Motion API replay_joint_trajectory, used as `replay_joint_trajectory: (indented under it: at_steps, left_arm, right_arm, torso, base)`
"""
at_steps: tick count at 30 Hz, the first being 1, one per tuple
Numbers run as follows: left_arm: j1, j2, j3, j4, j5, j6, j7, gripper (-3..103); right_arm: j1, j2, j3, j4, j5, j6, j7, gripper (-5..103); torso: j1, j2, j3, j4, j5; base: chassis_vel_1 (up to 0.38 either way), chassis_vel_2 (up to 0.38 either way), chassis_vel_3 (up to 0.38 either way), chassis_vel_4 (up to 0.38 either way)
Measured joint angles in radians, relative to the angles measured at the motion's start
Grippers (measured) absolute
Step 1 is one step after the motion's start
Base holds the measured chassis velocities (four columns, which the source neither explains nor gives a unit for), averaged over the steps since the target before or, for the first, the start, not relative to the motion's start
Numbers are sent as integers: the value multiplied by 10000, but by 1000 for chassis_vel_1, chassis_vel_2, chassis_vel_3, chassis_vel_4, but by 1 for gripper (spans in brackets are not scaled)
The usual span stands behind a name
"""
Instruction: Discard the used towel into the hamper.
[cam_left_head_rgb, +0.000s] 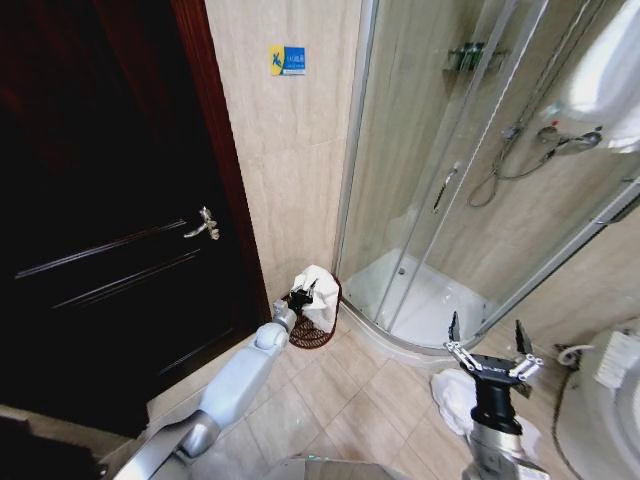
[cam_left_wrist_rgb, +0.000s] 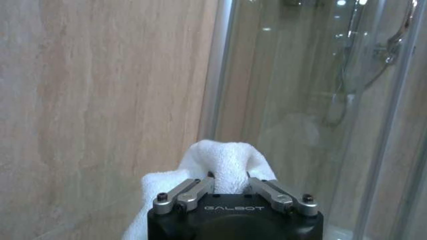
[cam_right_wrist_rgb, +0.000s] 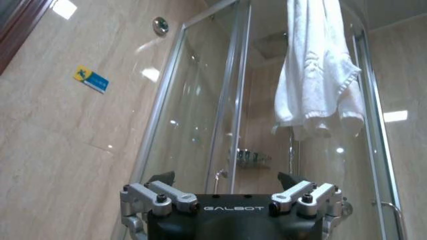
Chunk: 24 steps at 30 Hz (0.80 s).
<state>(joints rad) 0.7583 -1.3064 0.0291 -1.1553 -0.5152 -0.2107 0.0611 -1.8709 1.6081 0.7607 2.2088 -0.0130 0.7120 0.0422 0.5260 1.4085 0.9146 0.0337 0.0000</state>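
Left arm stretched out low and forward; the left gripper (cam_left_head_rgb: 303, 293) sits right over the hamper (cam_left_head_rgb: 310, 328), its fingers pinched together on a fold of the white towel (cam_left_head_rgb: 320, 296); in the left wrist view that towel (cam_left_wrist_rgb: 220, 167) bunches up between the closed fingertips, tile wall ahead and glass on one side. The hamper stands on the floor tiles in the corner, tucked between the dark wooden door (cam_left_head_rgb: 110, 230) and the curved shower enclosure (cam_left_head_rgb: 450, 200); the base of the tiled wall is just behind it, the shower tray's raised lip (cam_left_head_rgb: 400, 345) just beside it; tight on three sides, open floor only on the robot's side. The towel drapes over the hamper's far rim, part of it above the opening. Right gripper (cam_left_head_rgb: 487, 350) held up near the robot, well apart from the hamper, fingers spread wide with nothing between them; a second white cloth (cam_left_head_rgb: 460, 400) lies on the floor below it. In the right wrist view another white towel (cam_right_wrist_rgb: 317, 75) hangs over the top of the shower glass.
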Motion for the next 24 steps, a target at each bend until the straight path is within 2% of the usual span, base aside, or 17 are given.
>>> replay_joint_trajectory:
  at_steps: [6,14,22,24]
  left_arm:
    - [-64,25,-63,113,-6,-40,-41,9]
    - [50,4,-128,19,-2,-43,-69,9]
    - [166,-15,-184,-93,1,-42,-93,9]
    - [233,-34,-192,-161,5,-43,-116,9]
  right_arm:
    - [-368,0,105,68,244,256,42,100]
    - [-247,0,144,180,303,216,30,100]
    - [-28,-1,145,122,137,100,42,100]
    - [76,-1,157,49,-57,99,59,100]
  torso:
    - [-2,2,0,0,0]
    - [-2,2,0,1,-2]
    - [4,1,1,-2,6]
    - [-6,4,-3,-2,-9]
  base:
    - [0,0,0,0]
    - [-15,-22,23,24]
    - [-149,-148,149,157]
    - [-212,-186,164,179]
